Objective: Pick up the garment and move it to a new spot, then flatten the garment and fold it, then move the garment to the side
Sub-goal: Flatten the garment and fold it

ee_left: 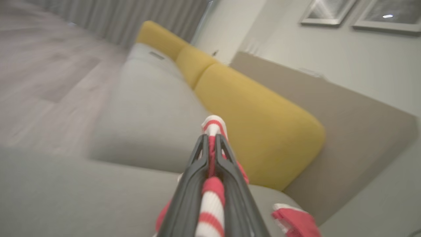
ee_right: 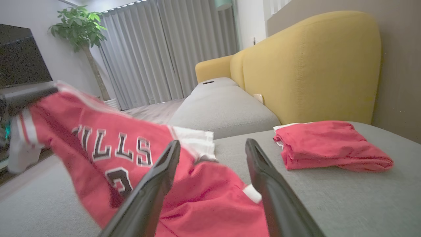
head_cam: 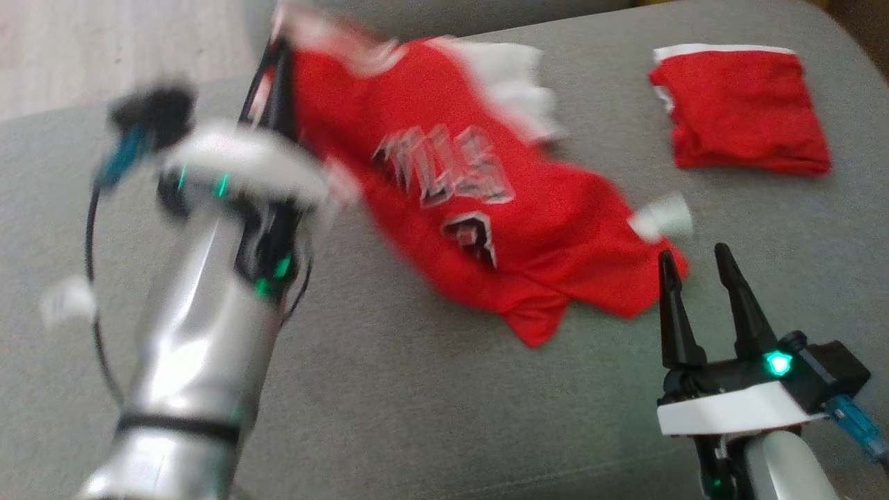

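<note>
The garment (head_cam: pixel 472 208) is a red jersey with white trim and black-and-white lettering, spread crumpled on the grey sofa seat (head_cam: pixel 417 417). My left gripper (head_cam: pixel 278 62) is shut on its striped edge at the upper left and holds that corner up off the seat; the head view is blurred there. In the left wrist view the red-and-white trim (ee_left: pixel 212 204) is pinched in the left gripper (ee_left: pixel 212 138). My right gripper (head_cam: pixel 694 255) stands open just beside the jersey's lower right corner, with nothing in it. In the right wrist view, the right gripper (ee_right: pixel 213 143) points over the jersey (ee_right: pixel 98 138).
A second red garment (head_cam: pixel 746 114), folded, lies at the seat's far right, also seen as the folded pile (ee_right: pixel 325 144). A yellow backrest (ee_right: pixel 309 65) rises behind it. The wooden floor (head_cam: pixel 104 42) lies past the seat's upper left edge.
</note>
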Controlling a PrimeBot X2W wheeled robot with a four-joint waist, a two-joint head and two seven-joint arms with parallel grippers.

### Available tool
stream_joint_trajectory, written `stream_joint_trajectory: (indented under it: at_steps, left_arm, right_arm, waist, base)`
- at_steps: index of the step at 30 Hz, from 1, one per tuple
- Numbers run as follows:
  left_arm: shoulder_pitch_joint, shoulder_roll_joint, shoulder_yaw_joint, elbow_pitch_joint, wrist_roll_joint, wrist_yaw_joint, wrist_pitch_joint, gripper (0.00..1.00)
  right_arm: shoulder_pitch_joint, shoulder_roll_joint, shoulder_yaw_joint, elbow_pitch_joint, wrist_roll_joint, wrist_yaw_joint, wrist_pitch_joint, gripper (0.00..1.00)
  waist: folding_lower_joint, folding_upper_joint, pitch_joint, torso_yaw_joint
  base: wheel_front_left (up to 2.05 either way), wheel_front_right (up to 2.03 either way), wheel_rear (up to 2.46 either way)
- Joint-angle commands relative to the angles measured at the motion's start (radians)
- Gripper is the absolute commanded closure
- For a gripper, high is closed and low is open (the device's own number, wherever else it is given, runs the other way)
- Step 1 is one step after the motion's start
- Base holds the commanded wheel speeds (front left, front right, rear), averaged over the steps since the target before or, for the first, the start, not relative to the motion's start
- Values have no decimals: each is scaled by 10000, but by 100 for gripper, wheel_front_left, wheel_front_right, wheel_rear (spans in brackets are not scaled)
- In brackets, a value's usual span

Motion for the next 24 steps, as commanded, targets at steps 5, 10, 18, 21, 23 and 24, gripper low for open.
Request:
stream_joint_trajectory:
  at_steps: [5, 10, 18, 21, 23, 24]
  left_arm:
    - [2055, 370, 2047, -1606, 1295, -95, -52, 100]
    - [4050, 219, 3258, -3042, 2126, -236, -52, 100]
    - [6107, 152, 3196, -4205, 2273, -229, -52, 60]
    - [6392, 150, 2849, -4258, 2579, -155, -53, 0]
    - [6374, 149, 2870, -4505, 2870, -133, -53, 0]
    - [6347, 150, 2946, -4674, 2915, -138, -53, 0]
  right_arm:
    - [-84, -54, -47, -532, -269, 67, -38, 0]
    - [-34, -54, -179, -556, -424, 67, -38, 0]
    - [76, -54, -391, -636, -506, 67, -38, 0]
    - [108, -54, -317, -626, -544, 67, -38, 0]
    - [122, -54, -315, -642, -552, 67, -38, 0]
    - [124, -54, -325, -673, -538, 67, -38, 0]
  waist:
    - [0, 0, 354, 816]
    - [0, 0, 455, 1194]
    - [0, 0, 514, 1706]
    - [0, 0, 481, 1842]
    - [0, 0, 459, 1905]
    - [0, 0, 455, 1926]
  base:
    - [0, 0, 0]
    - [0, 0, 0]
    - [0, 0, 0]
    - [0, 0, 0]
    - [0, 0, 0]
    - [0, 0, 0]
